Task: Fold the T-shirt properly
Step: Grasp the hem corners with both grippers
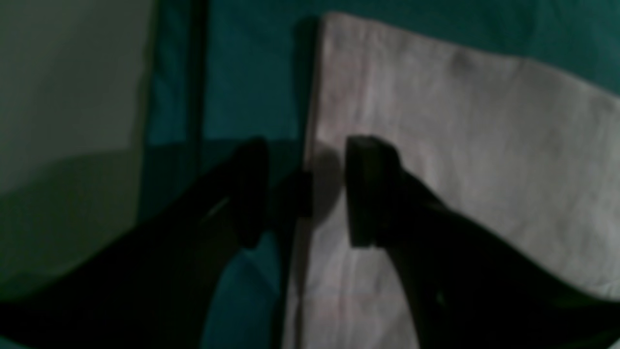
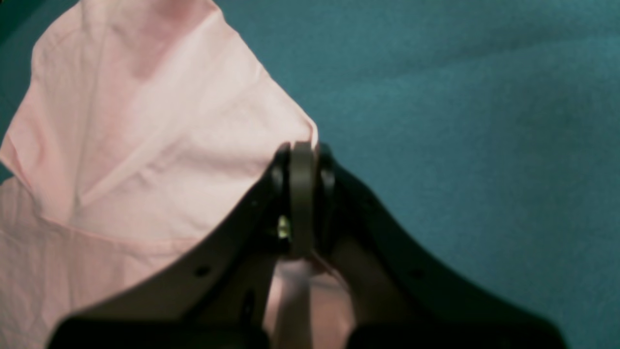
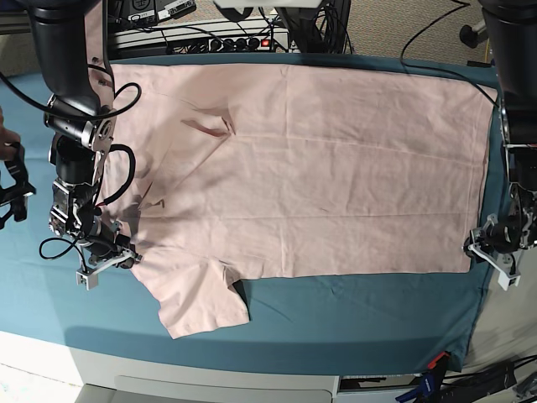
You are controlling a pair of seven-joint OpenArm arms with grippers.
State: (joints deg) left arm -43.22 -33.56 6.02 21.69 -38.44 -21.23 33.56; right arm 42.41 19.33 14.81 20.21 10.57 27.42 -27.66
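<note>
The pale pink T-shirt (image 3: 319, 168) lies spread flat on the teal tablecloth (image 3: 352, 315), one short sleeve (image 3: 201, 306) pointing toward the front edge. My right gripper (image 3: 124, 257), at the left of the base view, is shut on the T-shirt's edge beside that sleeve; the right wrist view shows the right gripper (image 2: 302, 160) pinching a lifted fold of the T-shirt (image 2: 145, 145). At the right of the base view, my left gripper (image 3: 482, 246) is open at the hem corner. In the left wrist view the left gripper (image 1: 310, 194) straddles the straight edge of the T-shirt (image 1: 460, 145).
Power strips and cables (image 3: 210, 38) crowd the table's back edge. A black clamp (image 3: 13, 189) sits at the far left. The table's white front edge (image 3: 210, 369) runs below the cloth. Past the cloth's side edge, pale floor (image 1: 63, 97) shows.
</note>
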